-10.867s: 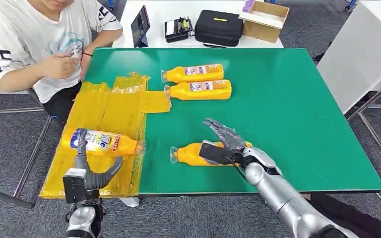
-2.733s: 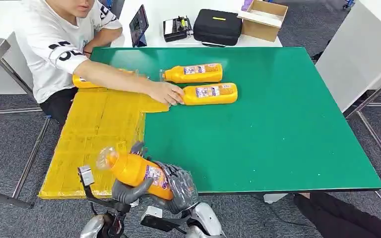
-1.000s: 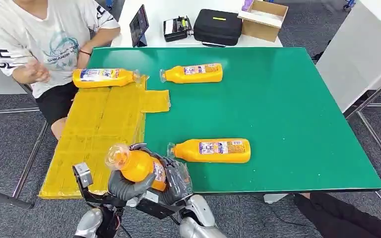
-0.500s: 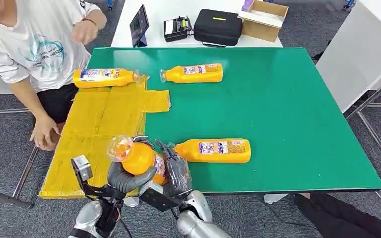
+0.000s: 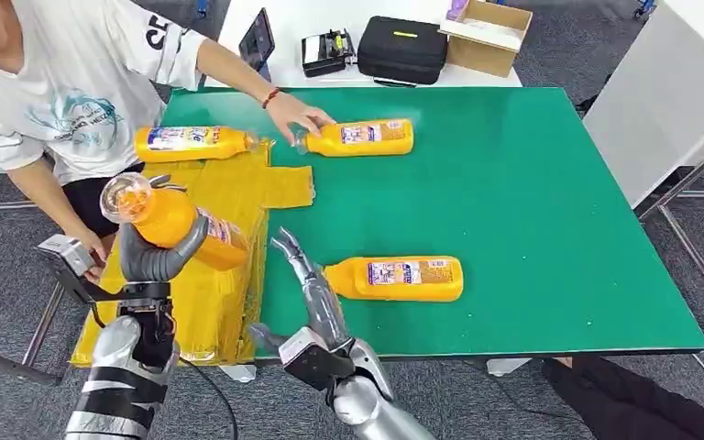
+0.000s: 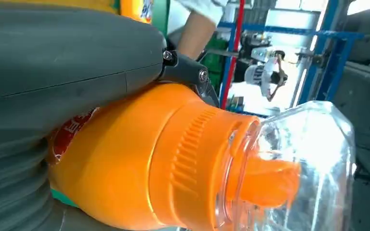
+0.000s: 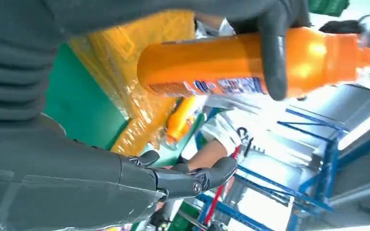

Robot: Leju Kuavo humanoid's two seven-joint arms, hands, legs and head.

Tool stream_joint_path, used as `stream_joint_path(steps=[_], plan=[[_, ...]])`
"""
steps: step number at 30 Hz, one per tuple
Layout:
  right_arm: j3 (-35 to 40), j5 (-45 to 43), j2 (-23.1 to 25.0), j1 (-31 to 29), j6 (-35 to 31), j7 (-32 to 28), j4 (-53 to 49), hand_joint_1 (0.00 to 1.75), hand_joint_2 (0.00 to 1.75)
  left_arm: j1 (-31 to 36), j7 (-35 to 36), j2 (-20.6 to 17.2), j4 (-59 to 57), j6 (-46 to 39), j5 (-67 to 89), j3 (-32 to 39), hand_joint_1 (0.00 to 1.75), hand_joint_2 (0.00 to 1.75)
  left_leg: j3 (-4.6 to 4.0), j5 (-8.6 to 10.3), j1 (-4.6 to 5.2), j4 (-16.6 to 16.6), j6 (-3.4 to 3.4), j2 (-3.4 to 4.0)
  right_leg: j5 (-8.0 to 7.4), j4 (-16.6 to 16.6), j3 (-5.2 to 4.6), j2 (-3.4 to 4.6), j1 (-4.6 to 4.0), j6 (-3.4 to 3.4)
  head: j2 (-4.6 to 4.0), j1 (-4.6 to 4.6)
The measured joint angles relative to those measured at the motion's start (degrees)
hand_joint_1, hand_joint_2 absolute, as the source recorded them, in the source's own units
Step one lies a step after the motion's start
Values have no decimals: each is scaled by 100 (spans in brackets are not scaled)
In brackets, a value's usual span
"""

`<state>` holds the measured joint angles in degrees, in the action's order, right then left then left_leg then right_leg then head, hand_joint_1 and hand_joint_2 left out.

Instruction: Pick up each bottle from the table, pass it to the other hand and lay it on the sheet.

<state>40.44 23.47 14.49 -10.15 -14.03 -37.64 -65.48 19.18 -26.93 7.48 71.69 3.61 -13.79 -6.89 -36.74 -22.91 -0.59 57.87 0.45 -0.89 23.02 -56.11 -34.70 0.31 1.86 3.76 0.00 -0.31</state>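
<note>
Now the left hand (image 5: 151, 257) grips an orange bottle (image 5: 170, 223) around its body and holds it in the air above the yellow sheet (image 5: 206, 197), the bottle tilted with its clear cap pointing toward ten o'clock. Close up in the left wrist view, the thick grey thumb lies across the bottle's (image 6: 139, 168) shoulder, just behind the ribbed orange collar and the clear cap.

The right hand (image 5: 312, 298) holds nothing; its fingers are stretched out and apart, pointing toward eleven o'clock over the near edge of the green table (image 5: 532, 202).

A second bottle (image 5: 399, 278) lies on its side on the table just at three o'clock of the right hand's fingers, apart from them. A third bottle (image 5: 192, 143) lies on its side at the far end of the sheet, cap toward three o'clock. A fourth bottle (image 5: 362, 137) lies on the table farther toward three o'clock, and a person's hand (image 5: 295, 115) rests at its cap end.
</note>
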Motion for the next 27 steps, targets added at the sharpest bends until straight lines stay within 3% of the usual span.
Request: stream_joint_path(steps=[7, 9, 10, 17, 22, 27], plan=[[13, -110, -96, 73, 333, -98, -307, 0, 0, 124, -116, 0, -144, -352, 190, 182, 175, 175, -1, 0, 0, 0, 0, 0, -1, 0, -4, 1, -1, 0, 0, 0], [0, -438, -153, 154, 439, -184, -532, 0, 0, 296, -272, -39, -260, -913, 611, 324, 175, 175, -4, 2, -1, 0, -2, -1, -1, 0, -6, -1, -3, 0, 0, 2], [-35, -648, -177, 224, 380, -206, -729, 0, 175, 388, -383, -70, -326, -1300, 972, 403, 175, 175, -5, 4, -2, 0, -4, -1, -1, -1, -6, -1, -5, 0, 0, 2], [-640, -1449, -186, 469, -662, -238, -2172, 0, 175, 1043, -22, -474, -1186, -3044, 5207, 462, 175, 175, -7, 6, -2, 0, -2, -1, -2, 0, -10, -2, -1, -1, 0, 0], [-778, -1478, -171, 483, -761, -240, -2571, 0, 175, 1444, 295, -581, -2381, -3338, 6927, 120, 175, 175, -8, 6, 3, 1, -2, 2, -5, -1, -10, 1, 3, 0, 0, 2], [-822, -1604, -171, 487, -721, -240, -2652, 0, 175, 1624, 450, -682, -3133, -3182, 7440, -146, 175, 175, -8, 6, 3, 1, -2, 4, -4, -1, -12, 4, -2, -1, 0, 0]])
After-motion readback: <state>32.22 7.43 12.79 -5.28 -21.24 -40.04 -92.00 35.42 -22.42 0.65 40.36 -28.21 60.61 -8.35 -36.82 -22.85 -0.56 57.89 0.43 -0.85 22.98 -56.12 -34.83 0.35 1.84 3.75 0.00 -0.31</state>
